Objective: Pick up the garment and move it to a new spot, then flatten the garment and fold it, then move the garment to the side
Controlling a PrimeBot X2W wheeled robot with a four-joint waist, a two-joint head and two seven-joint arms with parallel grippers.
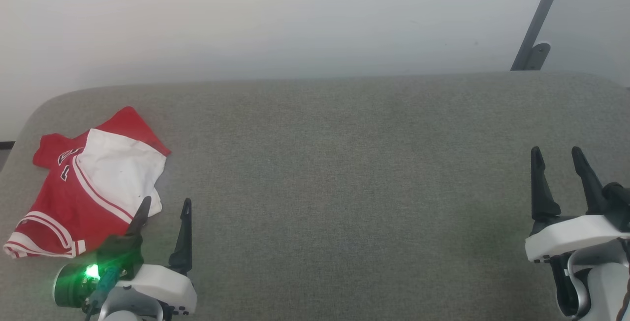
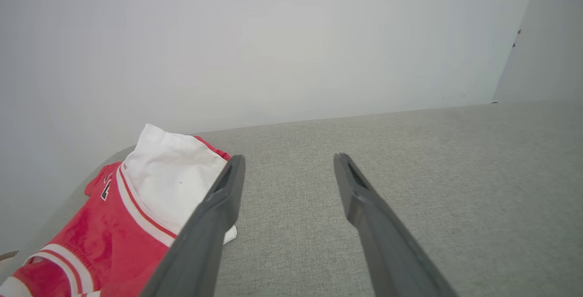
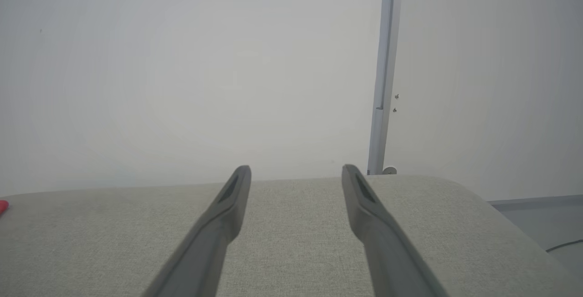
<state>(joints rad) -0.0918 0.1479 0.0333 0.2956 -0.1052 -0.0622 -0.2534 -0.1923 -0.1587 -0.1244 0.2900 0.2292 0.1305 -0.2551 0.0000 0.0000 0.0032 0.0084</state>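
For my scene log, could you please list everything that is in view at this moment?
garment: one, red with a white sleeve and striped trim, crumpled at the left end of the padded surface.
padded surface: one, grey fabric, spanning the head view.
wall: one, white, behind the surface.
metal bar: one, grey, slanted at the upper right.
left gripper: one, dark fingers, open, lower left, next to the garment.
right gripper: one, dark fingers, open, lower right, over bare surface.
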